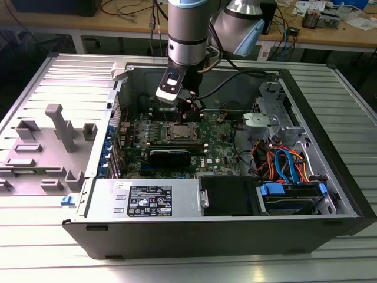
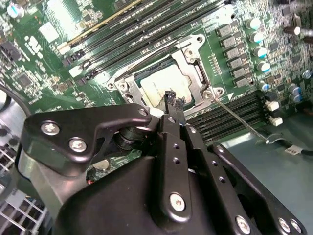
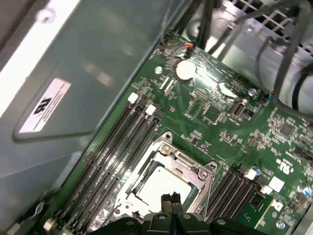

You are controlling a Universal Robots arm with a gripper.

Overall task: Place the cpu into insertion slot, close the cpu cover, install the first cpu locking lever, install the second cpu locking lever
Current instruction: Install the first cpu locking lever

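Dull silver-grey square cpu (image 2: 159,88) seated flat in the silver-framed insertion slot (image 2: 115,84), thin silver windowed cpu cover (image 2: 195,73) down around it, long black memory slots (image 2: 142,29) crowding two sides, thin wire lever (image 2: 242,120) jutting free, black gripper (image 2: 173,98) pinched together empty at the cover's edge.

We see the cpu (image 2: 161,88), dull silver sq., lying flat in the insertion slot (image 1: 179,133) near centre of the exterior view, w/ the cpu cover (image 3: 188,165), silver windowed plate, down around it.
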